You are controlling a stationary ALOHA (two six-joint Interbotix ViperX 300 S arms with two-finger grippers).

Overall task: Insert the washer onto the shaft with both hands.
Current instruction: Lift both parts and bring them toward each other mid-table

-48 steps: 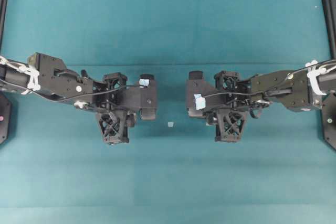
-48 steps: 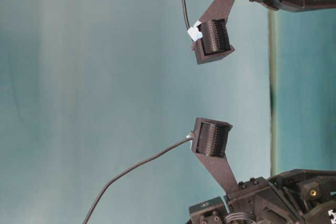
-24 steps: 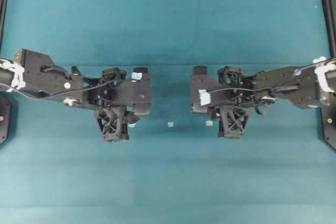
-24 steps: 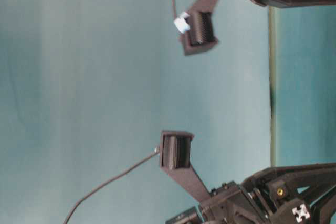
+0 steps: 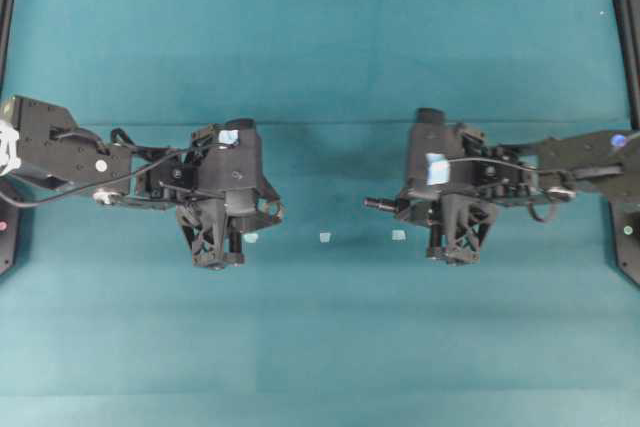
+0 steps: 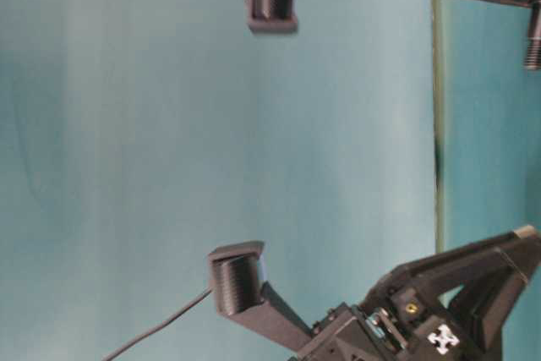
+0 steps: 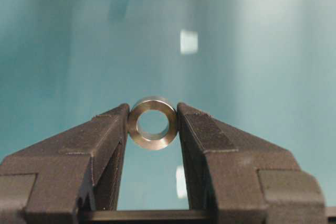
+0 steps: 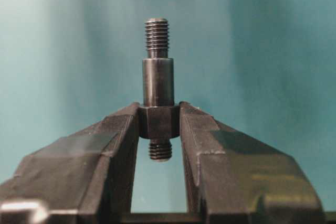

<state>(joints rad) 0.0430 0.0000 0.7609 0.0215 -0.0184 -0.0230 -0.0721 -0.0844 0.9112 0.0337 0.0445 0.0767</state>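
Note:
In the left wrist view the washer [image 7: 153, 135], a silvery-tan ring with its hole facing the camera, sits pinched between the tips of my left gripper [image 7: 153, 111], which is shut on it. My right gripper [image 8: 159, 113] is shut on the hex collar of the shaft [image 8: 158, 80], a dark stepped cylinder with its threaded narrow end pointing away. Overhead, the left gripper [image 5: 270, 210] and the right gripper [image 5: 400, 205] face each other across a gap above the mat. The shaft [image 5: 378, 204] sticks out leftward toward the left gripper.
Three small pale tape squares [image 5: 250, 238] [image 5: 324, 237] [image 5: 398, 235] lie in a row on the teal mat [image 5: 320, 347] below the grippers. Black frame rails run along the left edge [image 5: 6, 7] and right edge [image 5: 628, 7].
Both grippers have risen, and the wrists have turned. The shaft now shows overhead, pointing left. Both grips are unchanged.

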